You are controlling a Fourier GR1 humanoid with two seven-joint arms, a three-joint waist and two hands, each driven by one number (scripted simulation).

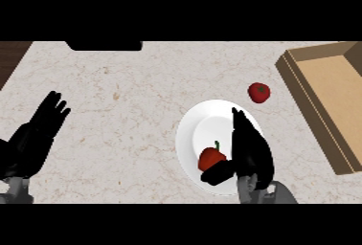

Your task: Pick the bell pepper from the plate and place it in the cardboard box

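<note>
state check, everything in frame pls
bell pepper: on plate, right thumb beside it, not lifted
plate: flat on counter
cardboard box: open, nothing visible inside
tomato: loose on counter
right hand: open over plate
left hand: open, resting at left

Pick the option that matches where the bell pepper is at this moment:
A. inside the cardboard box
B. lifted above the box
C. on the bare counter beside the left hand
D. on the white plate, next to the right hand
D. The bell pepper lies on the white plate, with the right hand over the plate and its thumb at the pepper; the cardboard box at the right holds nothing visible.
</note>
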